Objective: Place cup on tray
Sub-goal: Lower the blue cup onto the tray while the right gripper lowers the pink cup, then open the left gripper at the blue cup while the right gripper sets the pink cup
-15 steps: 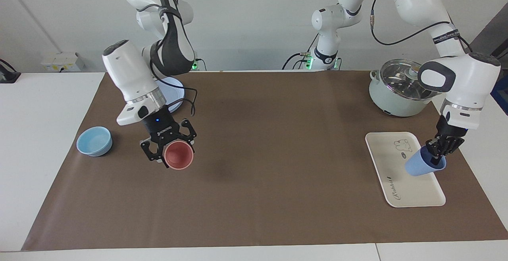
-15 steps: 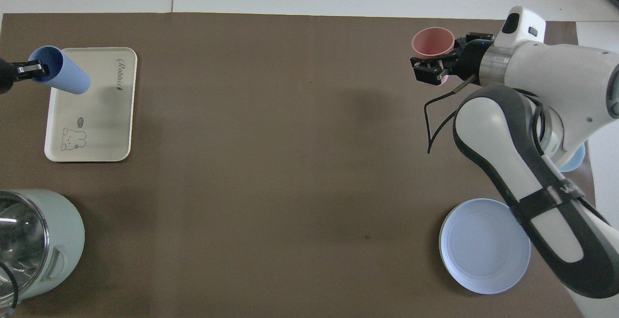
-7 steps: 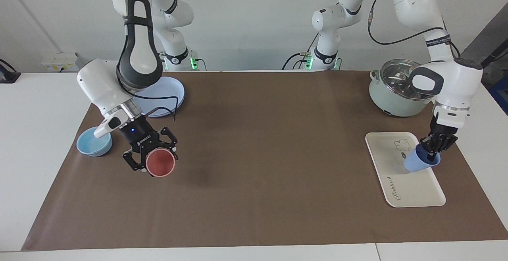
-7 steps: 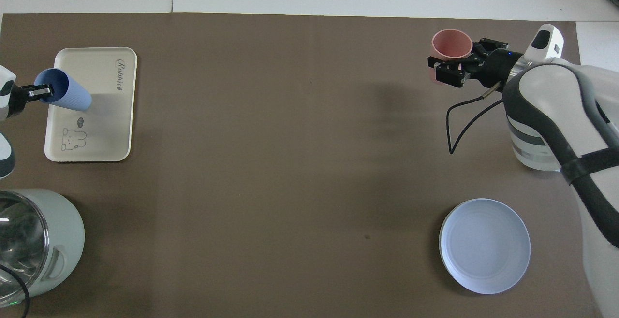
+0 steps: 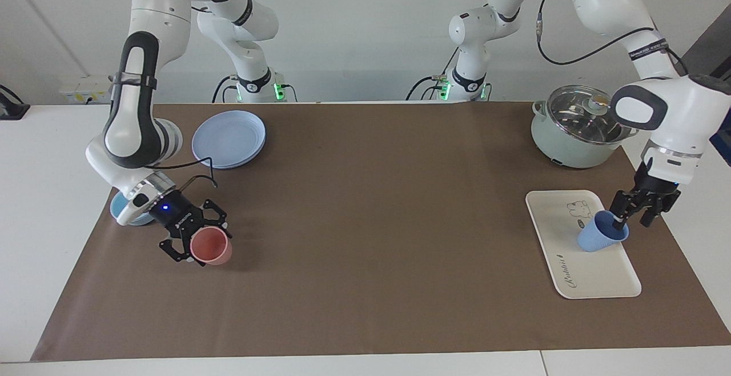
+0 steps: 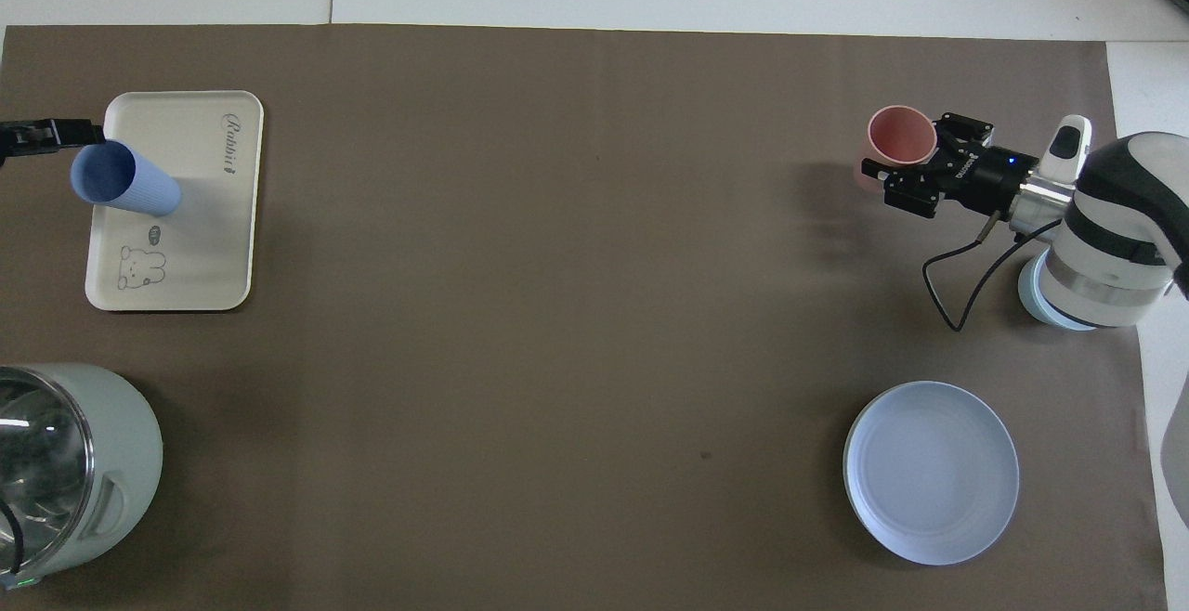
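Left arm: comes in from its base, elbow high, forearm angled steeply down.
Left pincer (image 5: 639,211): low, pointing down, fingers opening, releasing a blue cup.
Right arm: folded, forearm dropping low toward its own end of the surface.
Right pincer (image 5: 191,243): tilted sideways, low, fingers clamped on a pink cup (image 5: 210,246).

White table (image 5: 57,153), brown mat (image 5: 365,222); tray (image 5: 557,222), pot (image 5: 571,130), plate (image 5: 228,139), seemingly a bowl (image 5: 117,207)
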